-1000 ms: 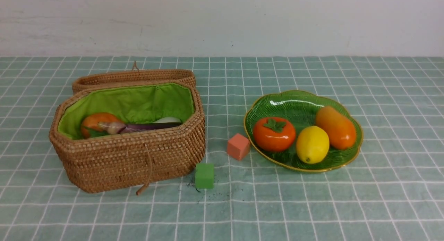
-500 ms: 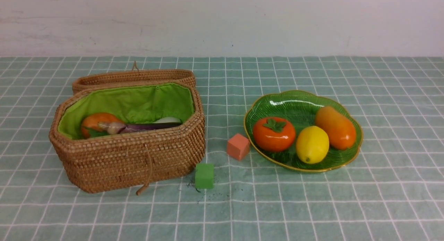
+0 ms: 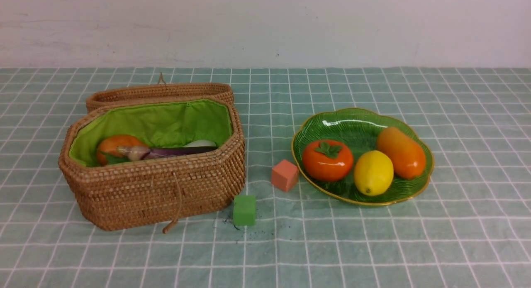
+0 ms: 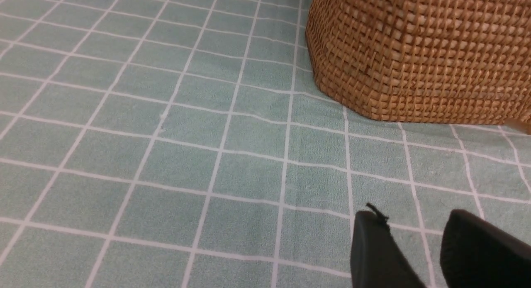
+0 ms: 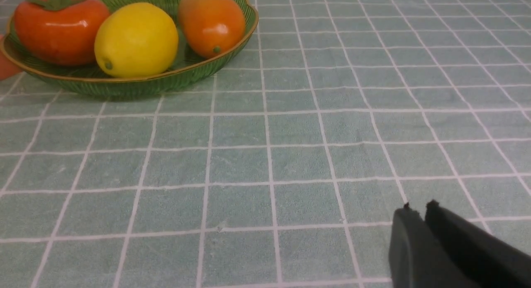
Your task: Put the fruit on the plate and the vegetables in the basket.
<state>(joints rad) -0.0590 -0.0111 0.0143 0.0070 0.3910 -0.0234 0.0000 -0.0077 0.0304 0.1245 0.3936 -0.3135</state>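
In the front view the fruit lie on the green plate [image 3: 352,126]: a persimmon [image 3: 327,160], a lemon [image 3: 373,172] and a mango [image 3: 401,152]. The wicker basket [image 3: 157,188] holds vegetables: an onion [image 3: 114,146], a purple eggplant [image 3: 178,151] and a white radish [image 3: 201,143] half hidden behind its wall. Neither arm shows in the front view. My left gripper [image 4: 415,215] hangs open and empty over the cloth, short of the basket [image 4: 419,51]. My right gripper [image 5: 418,207] is shut on nothing, well clear of the plate [image 5: 137,86] with its lemon [image 5: 136,39].
A pink cube [image 3: 285,175] sits against the plate's left edge. A green cube [image 3: 244,210] stands by the basket's front right corner. The basket lid [image 3: 159,91] lies open behind it, and a cord loop [image 3: 174,221] hangs down its front. A checked green cloth covers the table.
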